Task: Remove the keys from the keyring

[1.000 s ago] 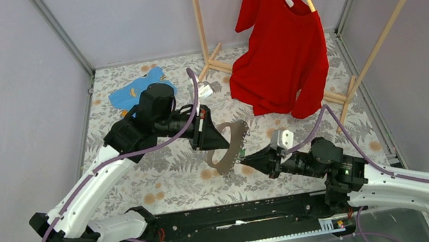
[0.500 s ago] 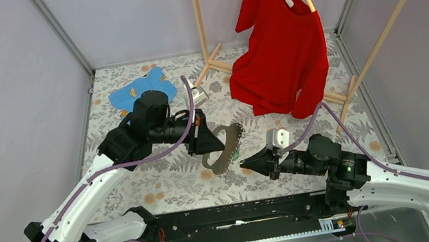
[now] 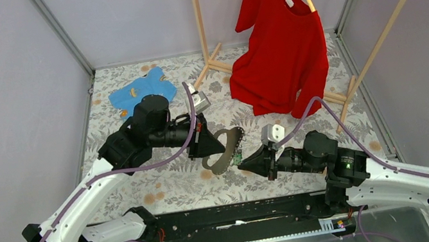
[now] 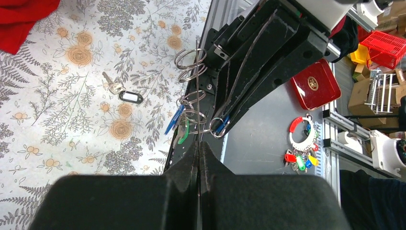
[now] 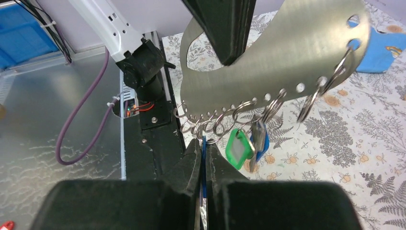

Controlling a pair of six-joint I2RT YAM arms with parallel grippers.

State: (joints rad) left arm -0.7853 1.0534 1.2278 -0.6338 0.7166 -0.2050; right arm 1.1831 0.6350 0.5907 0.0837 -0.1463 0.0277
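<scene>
The keyring is a curved silvery metal plate with split rings along its edge, also in the right wrist view. My left gripper is shut on the plate's edge and holds it above the table. From the rings hang a green tag and blue-headed keys. My right gripper is shut on a blue tag hanging from one ring; in the top view it sits just below the plate. One key with a dark tag lies loose on the table.
A red shirt hangs on a wooden rack at the back. A blue cloth lies at the back left. Beyond the table's near edge are a red box and another ring of coloured tags.
Both grippers and the plate have shifted a little to the left. The plate has tipped from more upright to flatter. Both grips are unchanged.
</scene>
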